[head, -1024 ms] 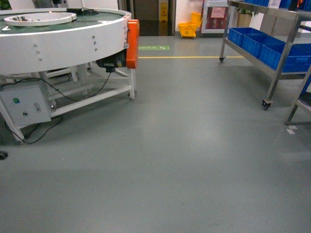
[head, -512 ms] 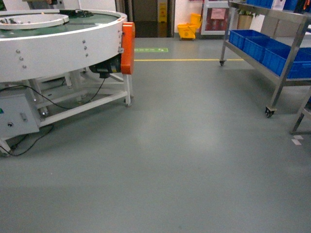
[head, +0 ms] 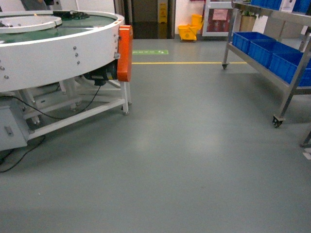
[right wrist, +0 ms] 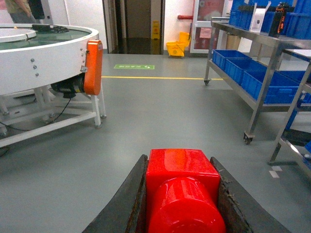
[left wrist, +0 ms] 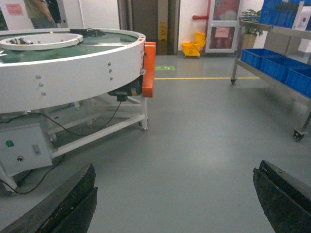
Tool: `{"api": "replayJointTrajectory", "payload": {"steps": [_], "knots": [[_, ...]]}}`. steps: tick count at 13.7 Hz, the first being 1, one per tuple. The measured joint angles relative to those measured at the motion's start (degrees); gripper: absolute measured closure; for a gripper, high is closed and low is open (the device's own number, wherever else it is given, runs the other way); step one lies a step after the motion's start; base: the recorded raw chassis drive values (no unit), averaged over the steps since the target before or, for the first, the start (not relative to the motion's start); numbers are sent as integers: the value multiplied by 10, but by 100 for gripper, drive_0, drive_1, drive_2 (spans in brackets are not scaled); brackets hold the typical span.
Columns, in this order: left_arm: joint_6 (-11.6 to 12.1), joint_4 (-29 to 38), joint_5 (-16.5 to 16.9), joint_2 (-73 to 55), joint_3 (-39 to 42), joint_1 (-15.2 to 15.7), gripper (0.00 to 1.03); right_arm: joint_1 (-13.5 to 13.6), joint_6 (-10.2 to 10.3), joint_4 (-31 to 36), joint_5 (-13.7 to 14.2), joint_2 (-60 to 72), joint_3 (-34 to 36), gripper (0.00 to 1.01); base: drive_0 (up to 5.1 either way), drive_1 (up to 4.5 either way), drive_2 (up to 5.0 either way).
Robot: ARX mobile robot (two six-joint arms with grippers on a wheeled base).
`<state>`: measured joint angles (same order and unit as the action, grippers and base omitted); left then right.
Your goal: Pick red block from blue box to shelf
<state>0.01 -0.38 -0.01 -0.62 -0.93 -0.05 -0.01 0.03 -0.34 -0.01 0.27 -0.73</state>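
Already out of its box, the red block (right wrist: 182,187) sits clamped in the right gripper (right wrist: 181,194), the left gripper (left wrist: 175,204) gapes empty, and only the far-right shelf (head: 286,73) remains to reach

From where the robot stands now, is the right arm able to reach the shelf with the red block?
Probably not yet. The right gripper is shut on the red block, but the shelf stands well ahead to the right, across open grey floor. Nothing blocks the way; the base likely must drive closer.
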Motion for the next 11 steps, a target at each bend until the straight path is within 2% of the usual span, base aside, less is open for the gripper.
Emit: {"api": "replayJointTrajectory", "payload": {"steps": [11], "knots": [[0,0,0,0,0,0,5,0,0,-2,0,0,0,74,-4,428,-436]]}}
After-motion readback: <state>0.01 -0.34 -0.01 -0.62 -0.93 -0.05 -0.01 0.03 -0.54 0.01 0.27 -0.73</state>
